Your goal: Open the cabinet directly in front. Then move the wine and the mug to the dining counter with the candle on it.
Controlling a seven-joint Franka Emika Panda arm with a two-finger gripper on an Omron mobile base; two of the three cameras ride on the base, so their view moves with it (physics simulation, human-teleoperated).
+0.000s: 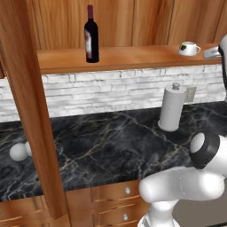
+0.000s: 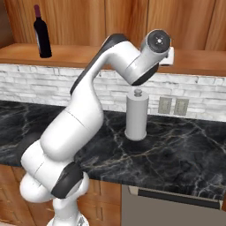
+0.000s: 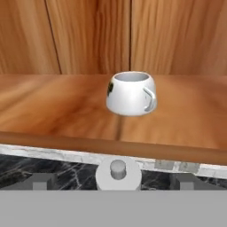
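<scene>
Facing the open cabinet [image 1: 133,57], the gripper [image 3: 113,188] hovered just short of the shelf with its jaws spread wide and empty. The mug [image 3: 131,93] stood upright straight ahead, above a paper towel roll; the wine [image 1: 91,35] stood well apart on the same shelf.

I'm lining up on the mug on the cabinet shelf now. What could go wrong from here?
1. The small white rounded mug sits back from the wooden shelf's front edge, handle turned to one side; the open jaws could catch the handle and push it deeper instead of gripping it.
2. The white paper towel roll stands on the black counter right below; lowering the mug straight down might knock it over.
3. The slim dark wine bottle stands upright further along; a wide swing could topple it.
</scene>
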